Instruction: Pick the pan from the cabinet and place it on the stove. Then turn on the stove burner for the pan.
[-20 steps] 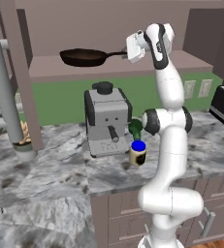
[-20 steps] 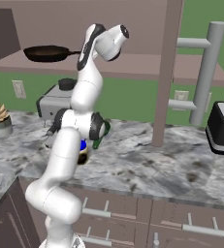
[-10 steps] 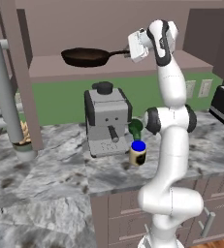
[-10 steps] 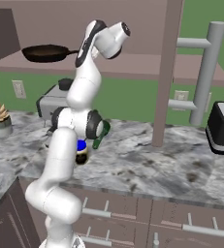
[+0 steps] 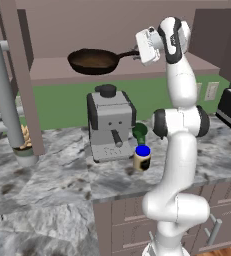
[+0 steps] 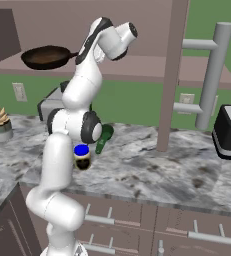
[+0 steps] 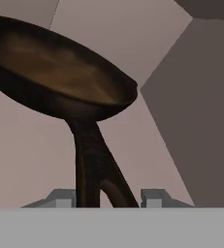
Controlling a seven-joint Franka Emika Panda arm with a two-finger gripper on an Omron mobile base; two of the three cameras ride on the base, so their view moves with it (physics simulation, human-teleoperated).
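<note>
The open cabinet [image 5: 112,30] spans the wall above the marbled counter [image 5: 62,195]. The pan [image 5: 93,60] is lifted off its shelf, its handle reaching toward the claw [image 7: 106,197], whose narrowed fingertips [image 7: 60,197] flank the handle's end, holding it.

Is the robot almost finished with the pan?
Not yet. The gripper has reached the handle, with a finger on each side, and grips it. The pan is lifted off the cabinet shelf. It must go on the stove, then the burner gets turned on.
</note>
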